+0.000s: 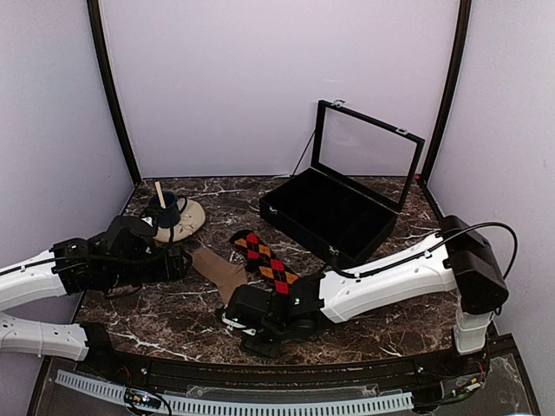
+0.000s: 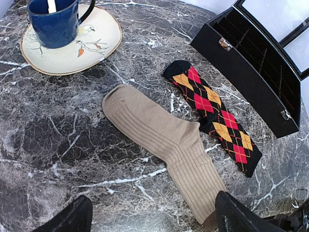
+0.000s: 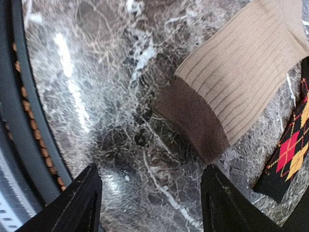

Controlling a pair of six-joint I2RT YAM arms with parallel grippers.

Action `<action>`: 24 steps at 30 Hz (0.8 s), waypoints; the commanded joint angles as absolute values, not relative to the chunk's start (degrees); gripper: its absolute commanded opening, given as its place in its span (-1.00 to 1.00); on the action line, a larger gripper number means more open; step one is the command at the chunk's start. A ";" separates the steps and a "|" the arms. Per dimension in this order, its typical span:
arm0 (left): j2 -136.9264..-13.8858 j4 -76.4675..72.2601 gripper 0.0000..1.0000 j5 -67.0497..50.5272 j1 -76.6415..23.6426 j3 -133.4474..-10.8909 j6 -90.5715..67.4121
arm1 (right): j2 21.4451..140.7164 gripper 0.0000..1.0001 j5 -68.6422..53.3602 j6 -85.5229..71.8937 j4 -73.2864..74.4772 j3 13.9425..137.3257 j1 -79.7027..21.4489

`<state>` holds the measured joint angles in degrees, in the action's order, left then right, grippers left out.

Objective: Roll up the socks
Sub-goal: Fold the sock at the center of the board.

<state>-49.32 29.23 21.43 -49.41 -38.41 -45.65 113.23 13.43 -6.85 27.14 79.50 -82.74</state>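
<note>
Two socks lie flat near the middle of the table [image 1: 156, 322], a little toward the near edge. The tan sock [image 2: 164, 140] runs on a slant, its toe end toward the left rear and its darker brown end [image 3: 193, 118] toward the near edge. The argyle sock [image 2: 212, 118] lies just to its right on much the same slant, and the two touch about halfway along. Neither is rolled.

The left hand [image 2: 153, 212] hangs above the tan sock with its fingers [image 2: 72, 220] wide apart and holding nothing. The sock's dark end shows just beside its right finger. The right hand [image 3: 149, 183] reaches across from the right side to the near edge, close to that same dark end. Its fingers [image 3: 227, 203] are also apart, with only bare marble between them, and the sock end is close to one finger.

A black case [image 1: 334, 217] stands open at the right rear, its lid upright. Toward the left rear corner is a plate [image 2: 96, 53] with a blue cup [image 2: 53, 21] on it.
</note>
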 commanded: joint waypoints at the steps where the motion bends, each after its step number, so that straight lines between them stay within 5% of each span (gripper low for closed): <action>1: -47.55 31.20 0.81 21.71 -49.57 -37.04 -48.70 | 114.69 0.30 15.17 0.17 24.89 80.49 -82.00; 24: -44.47 31.14 0.80 24.57 -49.57 -35.05 -51.89 | 118.31 0.18 8.73 12.54 24.53 82.62 -76.58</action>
